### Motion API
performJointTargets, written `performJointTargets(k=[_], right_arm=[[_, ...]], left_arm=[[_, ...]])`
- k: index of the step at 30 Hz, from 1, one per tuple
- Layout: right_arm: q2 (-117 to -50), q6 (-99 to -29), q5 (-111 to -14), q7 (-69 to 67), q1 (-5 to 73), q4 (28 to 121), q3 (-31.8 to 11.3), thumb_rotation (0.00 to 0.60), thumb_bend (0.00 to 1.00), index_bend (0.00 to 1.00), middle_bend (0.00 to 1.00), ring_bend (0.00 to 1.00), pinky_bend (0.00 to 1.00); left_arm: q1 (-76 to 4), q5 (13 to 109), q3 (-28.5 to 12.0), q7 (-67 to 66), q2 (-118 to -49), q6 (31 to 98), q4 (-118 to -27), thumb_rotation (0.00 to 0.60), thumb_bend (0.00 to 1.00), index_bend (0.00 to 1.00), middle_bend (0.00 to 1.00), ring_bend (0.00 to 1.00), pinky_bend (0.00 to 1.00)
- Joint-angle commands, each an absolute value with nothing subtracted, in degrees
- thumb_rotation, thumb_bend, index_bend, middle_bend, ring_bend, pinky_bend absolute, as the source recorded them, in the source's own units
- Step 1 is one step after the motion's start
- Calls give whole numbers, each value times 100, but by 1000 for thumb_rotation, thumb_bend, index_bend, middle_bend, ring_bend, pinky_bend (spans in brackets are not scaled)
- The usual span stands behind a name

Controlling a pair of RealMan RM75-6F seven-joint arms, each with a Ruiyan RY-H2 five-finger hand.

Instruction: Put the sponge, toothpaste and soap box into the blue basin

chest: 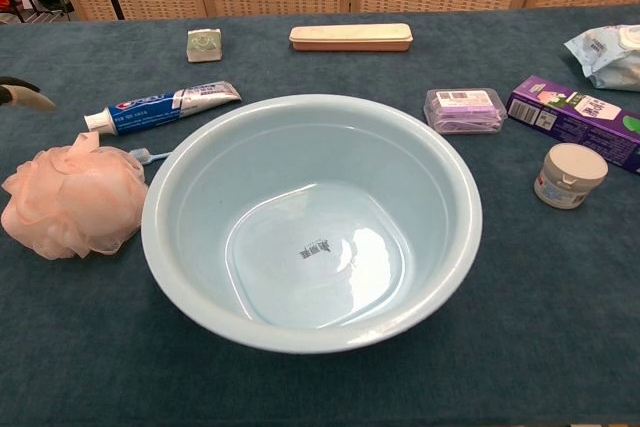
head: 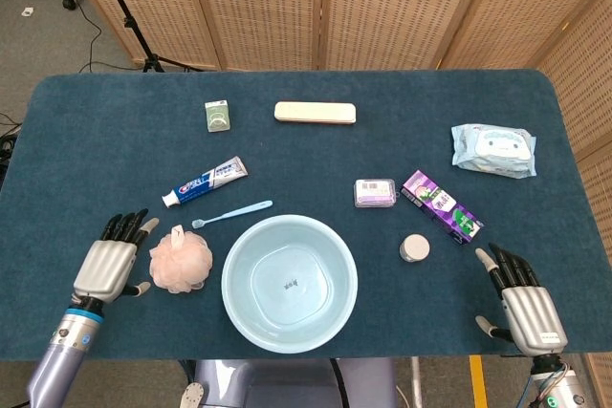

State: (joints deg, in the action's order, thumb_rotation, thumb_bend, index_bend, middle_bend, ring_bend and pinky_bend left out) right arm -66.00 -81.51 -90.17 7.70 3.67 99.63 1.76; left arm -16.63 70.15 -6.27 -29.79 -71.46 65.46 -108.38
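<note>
In the chest view only a fingertip of the left hand (head: 113,263) shows at the frame edge. This hand hovers with fingers spread and empty, just beside the pink mesh bath sponge (head: 181,261). The right hand (head: 521,298) is also spread and empty. The round light blue plastic basin (head: 239,314) holds nothing

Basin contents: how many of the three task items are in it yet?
0. The blue basin is empty. The sponge lies left of it beside the left robot hand, the toothpaste behind that, the soap box behind-right.
</note>
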Motion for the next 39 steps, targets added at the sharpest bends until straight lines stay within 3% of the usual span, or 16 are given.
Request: performJointTargets(k=[1, 10, 15, 19, 23, 27, 34, 39], right_arm=[[-6606, -8149, -9020, 761, 369, 9957, 175, 600, 208, 0, 0, 0, 74], [-6605, -8177, -9043, 715, 363, 9944, 170, 600, 208, 0, 0, 0, 74], [-6592, -8215, -9052, 665, 353, 9940, 158, 600, 208, 0, 0, 0, 74], [-6581, -8254, -9049, 591, 343, 9920, 138, 600, 208, 0, 0, 0, 74], [-6571, -8256, -9055, 564, 343, 9917, 138, 600, 208, 0, 0, 0, 74], [-6568, -8254, -9054, 556, 342, 9922, 138, 600, 208, 0, 0, 0, 74], [-6561, -8239, -9041, 547, 346, 9928, 135, 600, 208, 0, 0, 0, 74], [-6556, -8235, -9035, 532, 347, 9927, 132, 600, 208, 0, 0, 0, 74]], left_arm=[[-1991, 6574, -757, -3015, -7124, 6166, -10929, 600, 97, 0, 0, 0, 0], [-2427, 6060, -721, -3439, -7377, 6095, -11023, 600, 100, 11, 0, 0, 0], [-2477, 6075, -597, -3568, -7528, 6271, -11064, 600, 152, 253, 0, 9, 108], [-2502, 5992, -452, -3843, -7609, 6457, -11140, 600, 177, 374, 30, 84, 190], [-2527, 5949, -383, -3980, -7697, 6596, -11094, 600, 215, 461, 111, 162, 258], [-2528, 6000, -321, -4052, -7888, 6784, -10927, 600, 273, 609, 205, 244, 327], [-2497, 6220, -283, -4050, -8134, 7073, -10677, 600, 356, 738, 330, 353, 409], [-2438, 6529, -309, -3882, -8280, 7337, -10525, 600, 379, 794, 403, 487, 502]])
